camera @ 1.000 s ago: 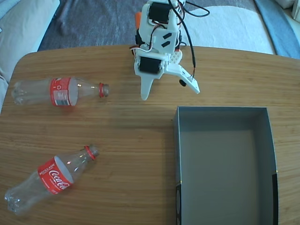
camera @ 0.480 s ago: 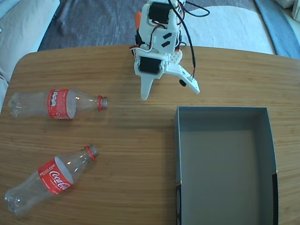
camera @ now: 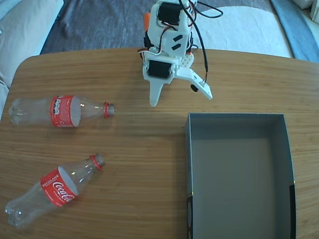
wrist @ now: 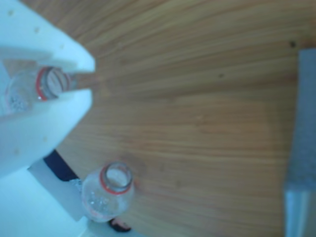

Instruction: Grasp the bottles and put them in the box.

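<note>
Two clear bottles with red labels lie on the wooden table at the left of the fixed view. The upper bottle (camera: 60, 110) points its open mouth right. The lower bottle (camera: 55, 188) lies slanted, mouth toward the upper right. The dark grey-blue box (camera: 239, 184) stands at the lower right with nothing in it. My white gripper (camera: 182, 98) hangs open above the table's far middle, apart from both bottles and just beyond the box's far wall. In the wrist view a white finger (wrist: 44, 123) fills the left. One bottle mouth (wrist: 49, 81) shows behind it, the other bottle mouth (wrist: 116, 177) below, and the box edge (wrist: 301, 148) at the right.
The table (camera: 139, 144) has rounded far corners, with a grey rug (camera: 99, 25) and pale cushions beyond its far edge. A black cable (camera: 202, 50) hangs along the arm. Bare wood lies between the bottles and the box.
The upper bottle has shifted a little toward the table's near side and settled. The arm and the lower bottle have not moved.
</note>
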